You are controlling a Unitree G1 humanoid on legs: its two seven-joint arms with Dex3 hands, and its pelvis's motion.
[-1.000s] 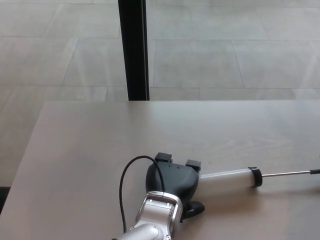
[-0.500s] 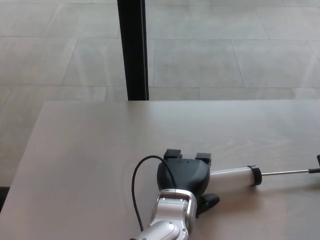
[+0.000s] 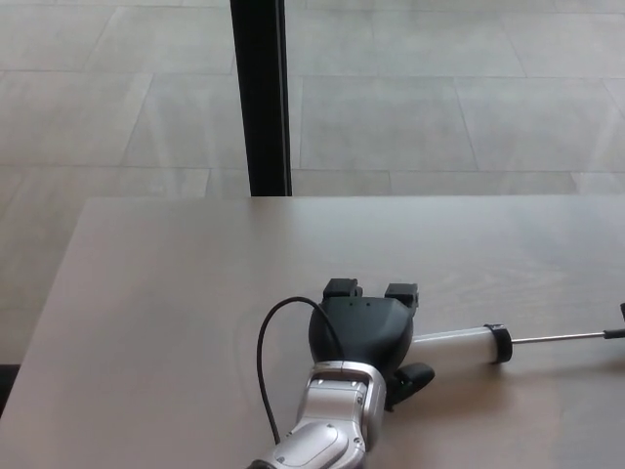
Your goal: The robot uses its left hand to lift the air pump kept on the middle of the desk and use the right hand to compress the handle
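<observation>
The air pump (image 3: pixel 457 345) lies flat on the wooden desk (image 3: pixel 176 293), a pale tube with a black collar and a thin metal rod (image 3: pixel 557 339) running to the right edge, where a bit of its black handle (image 3: pixel 621 334) shows. My left hand (image 3: pixel 363 332) rests over the tube's left end and hides it. Two fingertips (image 3: pixel 342 289) point away past the tube, and the thumb (image 3: pixel 414 375) lies on the near side. The fingers stay spread around the tube, so the hand is open. My right hand does not show.
A black cable (image 3: pixel 273 342) loops from the left wrist over the desk. A dark vertical post (image 3: pixel 260 98) stands behind the desk's far edge, with a tiled floor beyond. The desk's left edge runs diagonally at picture left.
My left hand has slid to the right along the desk, onto the pump's left end, then edged slightly forward. The pump has stayed where it was.
</observation>
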